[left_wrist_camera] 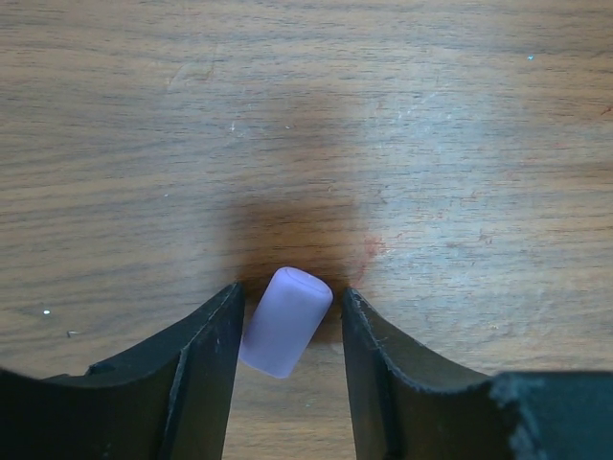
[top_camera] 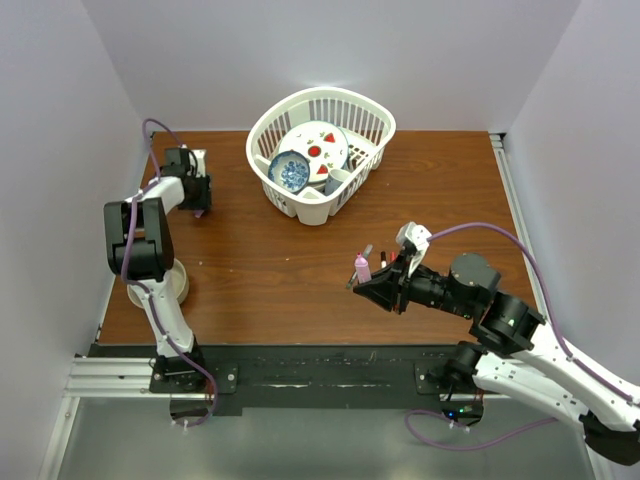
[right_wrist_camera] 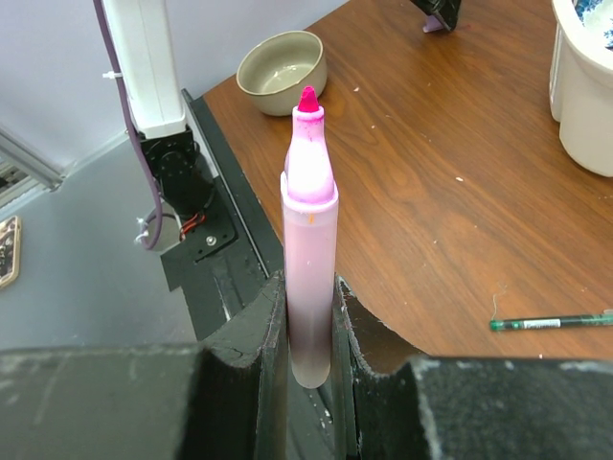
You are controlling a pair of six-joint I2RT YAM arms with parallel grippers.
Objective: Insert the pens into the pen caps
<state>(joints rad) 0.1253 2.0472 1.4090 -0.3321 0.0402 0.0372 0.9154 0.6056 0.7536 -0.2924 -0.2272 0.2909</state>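
My right gripper (top_camera: 375, 283) (right_wrist_camera: 309, 297) is shut on a stubby pink marker (right_wrist_camera: 308, 240), which also shows in the top view (top_camera: 362, 267). It holds the marker above the table with the uncapped pink tip (right_wrist_camera: 307, 99) pointing away from the wrist. My left gripper (top_camera: 198, 203) (left_wrist_camera: 290, 299) is open at the table's far left, low over the wood. Its fingers straddle a pale pink cap (left_wrist_camera: 285, 321) that lies tilted on the table. The left finger (left_wrist_camera: 215, 335) is almost against the cap and the right finger (left_wrist_camera: 369, 335) stands a little off it. A thin dark pen (right_wrist_camera: 551, 323) lies on the table.
A white basket (top_camera: 372, 120) with plates and a cup stands at the back centre; its wall shows in the right wrist view (right_wrist_camera: 579, 105). A beige bowl (top_camera: 178, 290) (right_wrist_camera: 281, 69) sits at the front left beside the left arm. A black rail (top_camera: 330, 365) runs along the near edge.
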